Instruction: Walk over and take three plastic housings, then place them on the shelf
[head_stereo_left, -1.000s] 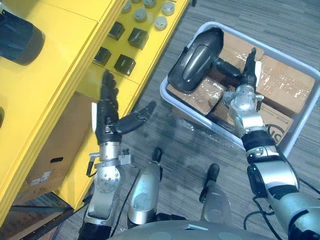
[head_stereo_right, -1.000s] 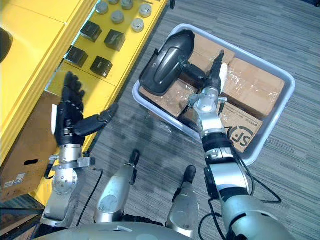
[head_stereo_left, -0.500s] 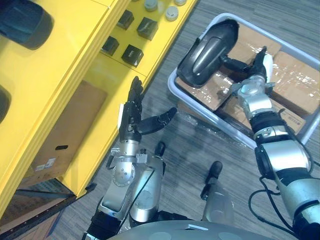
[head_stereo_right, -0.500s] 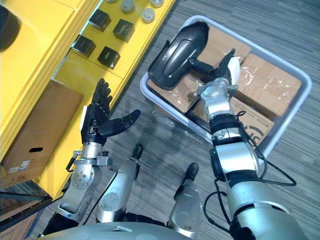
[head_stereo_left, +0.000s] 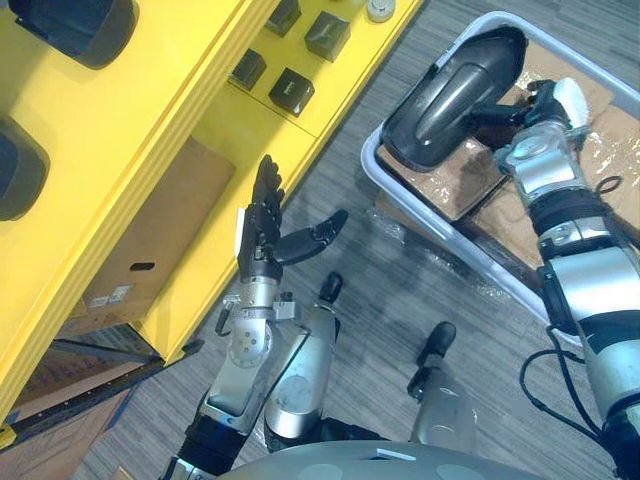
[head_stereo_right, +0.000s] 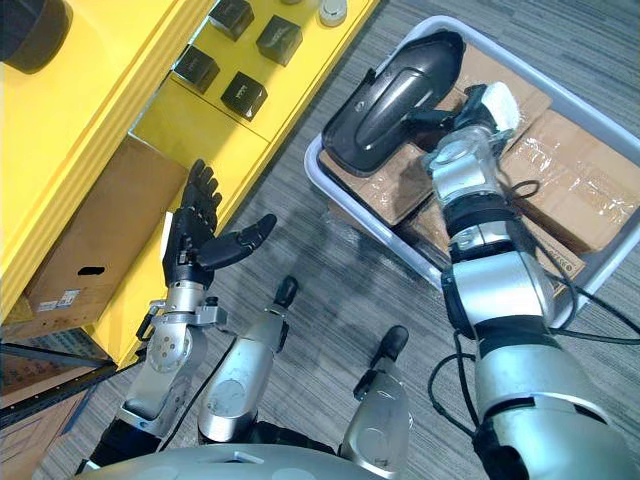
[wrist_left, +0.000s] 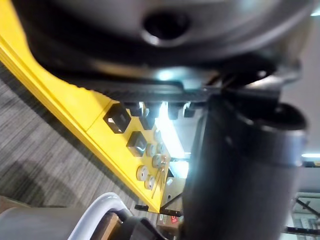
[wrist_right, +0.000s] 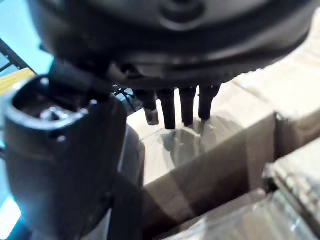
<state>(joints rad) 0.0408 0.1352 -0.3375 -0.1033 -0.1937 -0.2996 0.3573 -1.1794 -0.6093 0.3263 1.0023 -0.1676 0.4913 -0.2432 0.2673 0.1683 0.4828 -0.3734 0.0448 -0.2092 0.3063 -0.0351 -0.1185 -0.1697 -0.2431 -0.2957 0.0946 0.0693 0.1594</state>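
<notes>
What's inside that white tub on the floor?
A dark plastic housing lies on taped cardboard boxes in the tub, with the robot's right hand beside it. Anything beneath the boxes is covered.

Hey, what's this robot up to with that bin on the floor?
It is fetching parts to put on the yellow shelf. Its right hand reaches into the grey bin, at the long side of a dark plastic housing that lies on cardboard boxes. Its fingers look straight, so it does not seem to have gripped the housing yet. Its left hand is held open and empty beside the shelf.
</notes>
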